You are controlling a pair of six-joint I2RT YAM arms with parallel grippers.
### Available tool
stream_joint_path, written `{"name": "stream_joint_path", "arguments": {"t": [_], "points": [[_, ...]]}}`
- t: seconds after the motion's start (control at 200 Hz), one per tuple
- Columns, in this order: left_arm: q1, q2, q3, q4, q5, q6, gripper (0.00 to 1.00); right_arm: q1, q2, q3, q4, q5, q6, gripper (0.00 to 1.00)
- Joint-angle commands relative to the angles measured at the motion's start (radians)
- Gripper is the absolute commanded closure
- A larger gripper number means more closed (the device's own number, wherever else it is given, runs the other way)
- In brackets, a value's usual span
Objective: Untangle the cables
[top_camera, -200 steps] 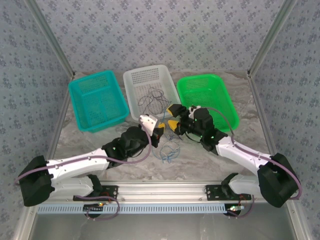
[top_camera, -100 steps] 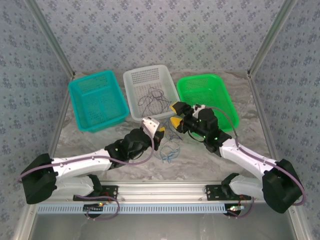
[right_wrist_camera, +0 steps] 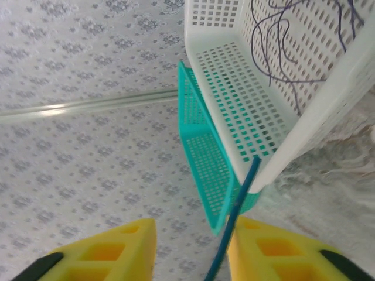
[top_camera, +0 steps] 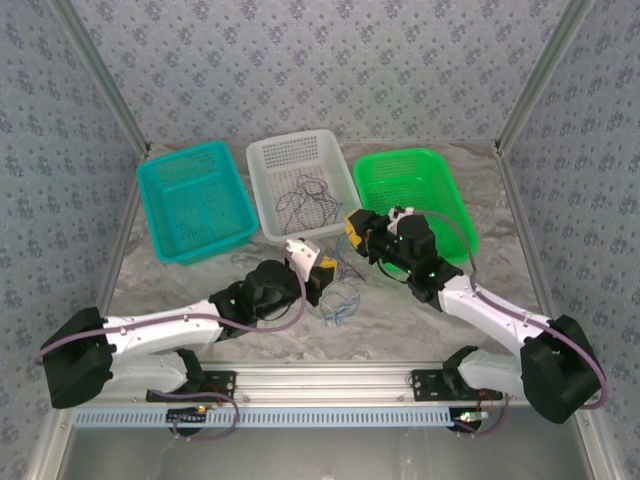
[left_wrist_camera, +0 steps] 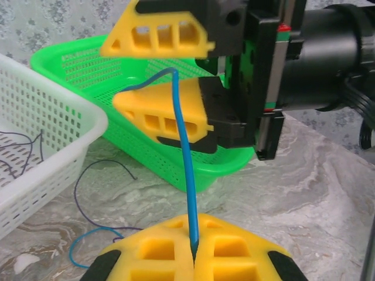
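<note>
My left gripper point(top_camera: 322, 268) point(left_wrist_camera: 193, 249) is shut on a blue cable point(left_wrist_camera: 186, 164), which rises taut from its fingertips. The cable's upper end runs between the yellow fingers of my right gripper point(top_camera: 352, 228) point(left_wrist_camera: 164, 70) point(right_wrist_camera: 192, 246). Those fingers stand apart, and the blue cable point(right_wrist_camera: 237, 202) lies along one of them. A loose tangle of blue and dark cables point(top_camera: 338, 298) lies on the marble table below both grippers. A thin purple cable point(left_wrist_camera: 88, 175) trails on the table. More dark cables point(top_camera: 305, 200) point(right_wrist_camera: 281, 52) lie looped in the white basket.
Three baskets stand in a row at the back: teal point(top_camera: 160, 215), white point(top_camera: 262, 190) and green point(top_camera: 440, 160). The green basket point(left_wrist_camera: 88, 58) is right behind the right gripper. Patterned walls close in the table on three sides.
The right gripper's fingers have come closer together around the blue cable's upper end. The left gripper has shifted slightly right, still holding the cable.
</note>
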Motion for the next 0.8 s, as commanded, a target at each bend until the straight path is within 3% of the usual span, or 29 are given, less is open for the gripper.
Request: {"name": "stream_joint_path", "arguments": {"t": [0.0,0.14,0.33,0.465,0.635,0.795], "points": [[-0.012,-0.025,0.006,0.004,0.063,-0.01,1.0,-0.004,-0.021,0.061,-0.062,0.023,-0.107,0.75],[-0.011,-0.019,0.009,-0.029,0.063,-0.011,1.0,0.011,-0.068,0.111,-0.204,0.063,-0.199,1.0],[0.0,0.031,0.081,-0.182,0.048,-0.047,1.0,0.055,-0.112,0.201,-0.452,0.161,-0.363,1.0],[0.007,0.088,0.138,-0.281,0.053,-0.089,1.0,0.132,-0.129,0.282,-0.657,0.355,-0.464,1.0],[0.017,0.18,0.206,-0.355,0.147,-0.14,1.0,0.242,-0.132,0.326,-0.751,0.594,-0.56,1.0],[0.017,0.21,0.212,-0.315,0.236,-0.124,0.97,0.261,-0.085,0.382,-0.808,0.611,-0.66,1.0]]}}
